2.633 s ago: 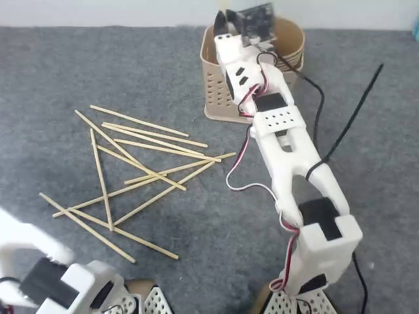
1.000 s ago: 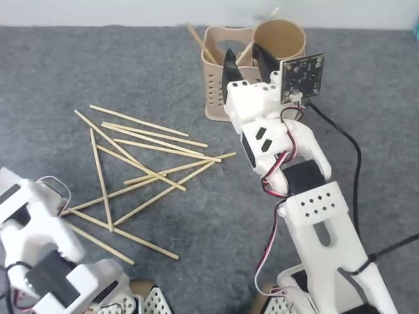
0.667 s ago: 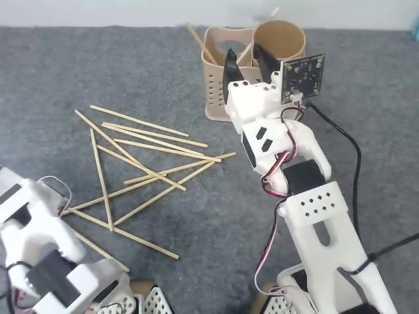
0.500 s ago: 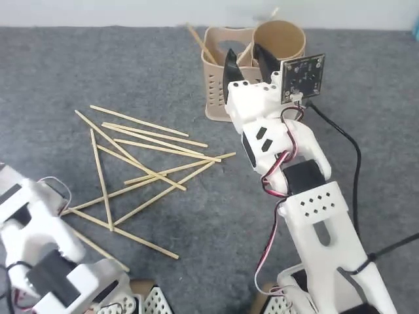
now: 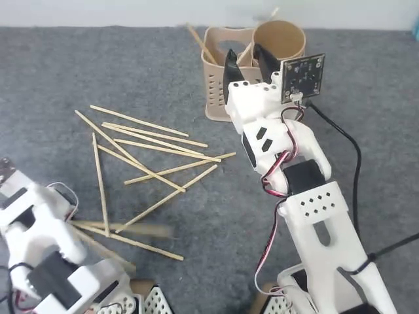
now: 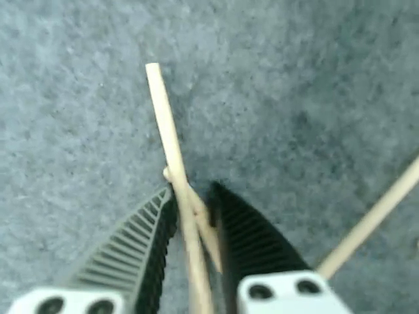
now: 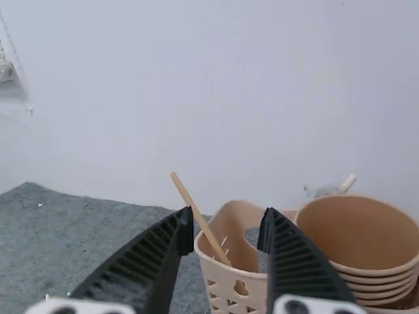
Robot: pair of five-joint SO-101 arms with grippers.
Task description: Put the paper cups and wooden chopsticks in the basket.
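Left wrist view: what is held between the left jaws?

— Crossed chopsticks [image 6: 171,131] are clamped there. The jaws are pressed in on them from both sides, and the longer stick's tip is seen reaching well past the jaw tips, over the grey surface [image 6: 314,78].

Is anything else seen close by?

— A stray chopstick [image 6: 370,222] is seen lying off to one side of those jaws, apart from them.

How are the right jaws found?

— Released and spread, with nothing gripped between them. In the right wrist view the basket [image 7: 229,288] is seen just beyond and below their tips. A leaning chopstick [image 7: 196,212] standing in it is lined up with the gap.

And the paper cups?

— The paper cups [image 7: 357,229] are seen stacked in the basket, off to one side of the right jaws and apart from them.

What is shown of the remaining sticks in the high view?

— Loose chopsticks [image 5: 150,140] are scattered on the surface, criss-crossed. They are well apart from the right jaws, with the nearest ends close to the left arm [image 5: 39,248]. The sticks next to that arm are blurred, so their exact lie cannot be told.
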